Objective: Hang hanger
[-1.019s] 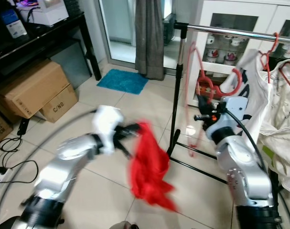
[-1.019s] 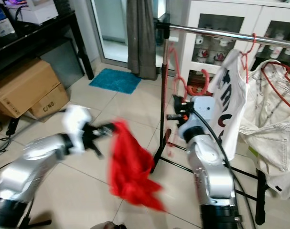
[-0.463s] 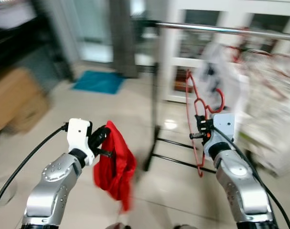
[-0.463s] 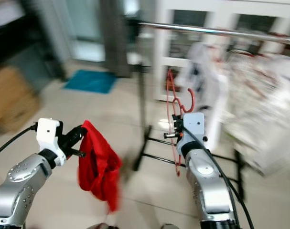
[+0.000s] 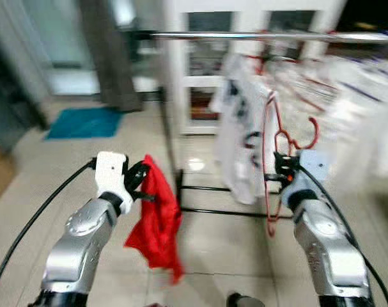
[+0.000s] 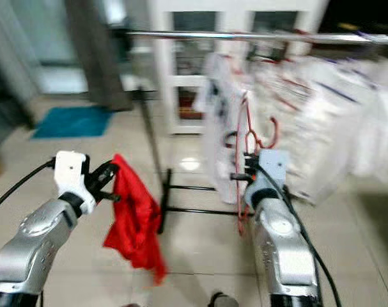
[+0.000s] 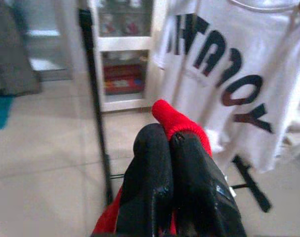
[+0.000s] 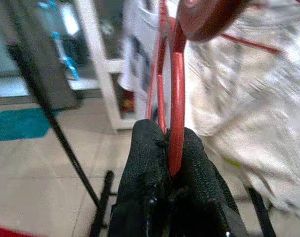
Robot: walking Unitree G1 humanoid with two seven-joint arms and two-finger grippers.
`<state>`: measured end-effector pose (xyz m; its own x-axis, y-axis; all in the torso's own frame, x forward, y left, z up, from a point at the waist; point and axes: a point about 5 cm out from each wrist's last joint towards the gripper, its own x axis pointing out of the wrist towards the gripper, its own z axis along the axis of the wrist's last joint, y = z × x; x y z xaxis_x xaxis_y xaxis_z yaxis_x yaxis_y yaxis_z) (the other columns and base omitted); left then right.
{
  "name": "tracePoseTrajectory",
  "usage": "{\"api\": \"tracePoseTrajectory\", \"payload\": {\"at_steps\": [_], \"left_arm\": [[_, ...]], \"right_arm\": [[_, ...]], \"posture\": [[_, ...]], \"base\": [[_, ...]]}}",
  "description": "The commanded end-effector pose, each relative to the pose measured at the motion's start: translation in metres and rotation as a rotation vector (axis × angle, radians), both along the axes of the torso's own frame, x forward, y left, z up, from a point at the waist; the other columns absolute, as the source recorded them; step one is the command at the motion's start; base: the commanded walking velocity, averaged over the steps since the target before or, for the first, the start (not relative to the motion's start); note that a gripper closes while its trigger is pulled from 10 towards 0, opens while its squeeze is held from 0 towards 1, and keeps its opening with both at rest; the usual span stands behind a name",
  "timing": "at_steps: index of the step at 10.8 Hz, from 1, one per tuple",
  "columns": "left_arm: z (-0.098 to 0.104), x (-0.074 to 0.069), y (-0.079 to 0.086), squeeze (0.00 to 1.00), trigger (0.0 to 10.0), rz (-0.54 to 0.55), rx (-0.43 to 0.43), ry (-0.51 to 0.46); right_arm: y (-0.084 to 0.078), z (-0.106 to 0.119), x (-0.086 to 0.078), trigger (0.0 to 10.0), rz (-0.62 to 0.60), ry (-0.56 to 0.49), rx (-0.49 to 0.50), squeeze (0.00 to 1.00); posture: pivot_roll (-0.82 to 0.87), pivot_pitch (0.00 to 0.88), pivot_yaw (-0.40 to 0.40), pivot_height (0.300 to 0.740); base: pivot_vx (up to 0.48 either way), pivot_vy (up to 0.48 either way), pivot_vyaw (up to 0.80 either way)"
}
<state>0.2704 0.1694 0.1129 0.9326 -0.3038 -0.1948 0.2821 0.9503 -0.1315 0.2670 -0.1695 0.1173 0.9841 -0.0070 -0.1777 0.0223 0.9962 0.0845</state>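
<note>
My right gripper [image 8: 172,148] is clamped tight on the red hanger [image 5: 273,167], holding it upright below the silver rail [image 5: 257,36] and just near of the white printed shirt [image 5: 245,137] hanging there. My left gripper [image 7: 170,148] has its fingers pressed together on a red cloth [image 5: 156,224], which droops toward the tiled floor [image 5: 66,166] on the left.

Floor [image 5: 66,166]: pale glossy tiles
Mat [image 5: 84,123]: teal, flat on the tiles near a grey curtain [image 5: 110,57]
Rack [image 5: 171,128]: black upright, its base bars resting on the tiles
Rail [image 5: 245,36]: silver, carrying white garments [image 5: 245,141] on hangers
</note>
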Motion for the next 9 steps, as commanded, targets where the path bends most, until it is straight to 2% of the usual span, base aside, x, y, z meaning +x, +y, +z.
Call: {"api": "tracePoseTrajectory", "payload": {"at_steps": [1, 2, 3, 4, 5, 6, 7, 9], "left_arm": [[0.004, 0.003, 0.003, 0.0, 10.0, 0.026, -0.019, 0.0], [0.008, 0.005, 0.001, 0.0, 10.0, 0.038, -0.004, -0.019], [0.008, 0.004, 0.0, 0.0, 10.0, 0.038, 0.002, -0.026], [0.007, -0.001, -0.005, 0.0, 10.0, 0.02, -0.04, -0.004], [0.006, -0.001, -0.007, 0.0, 10.0, 0.018, -0.067, 0.024], [-0.002, -0.002, -0.008, 0.0, 10.0, 0.014, -0.087, 0.099], [-0.003, 0.0, -0.016, 0.0, 10.0, -0.01, -0.114, 0.123], [0.001, 0.006, -0.017, 0.0, 10.0, 0.038, -0.024, 0.022]], "right_arm": [[-0.005, 0.003, -0.003, 10.0, -0.031, 0.005, 0.021, 0.0], [-0.012, 0.004, -0.007, 10.0, -0.094, -0.001, -0.016, 0.0], [-0.014, 0.003, -0.007, 10.0, -0.108, 0.0, -0.041, 0.0], [-0.012, 0.003, -0.007, 10.0, -0.092, -0.001, 0.036, 0.0], [-0.009, 0.005, -0.007, 10.0, -0.082, -0.004, 0.069, 0.0], [-0.004, 0.007, -0.01, 10.0, -0.087, -0.03, 0.089, 0.0], [-0.007, 0.01, -0.012, 10.0, -0.087, -0.037, 0.08, 0.0], [-0.01, 0.008, -0.012, 10.0, -0.047, -0.016, 0.014, 0.0]], "posture": [[-0.09, 0.053, 0.105, 0.74], [-0.09, 0.068, 0.105, 0.74], [-0.09, 0.07, 0.102, 0.74], [-0.08, 0.067, 0.099, 0.74], [-0.09, 0.068, 0.101, 0.74], [-0.11, 0.065, 0.111, 0.74], [-0.12, 0.059, 0.101, 0.74], [-0.11, 0.058, 0.071, 0.74]], "base": [[0.0, 0.0, -0.8], [0.0, 0.0, -0.8], [0.0, 0.0, -0.8], [0.0, 0.0, -0.8], [0.0, 0.0, -0.8], [0.0, 0.0, -0.8], [0.0, 0.0, -0.8], [0.0, 0.0, -0.8]]}}
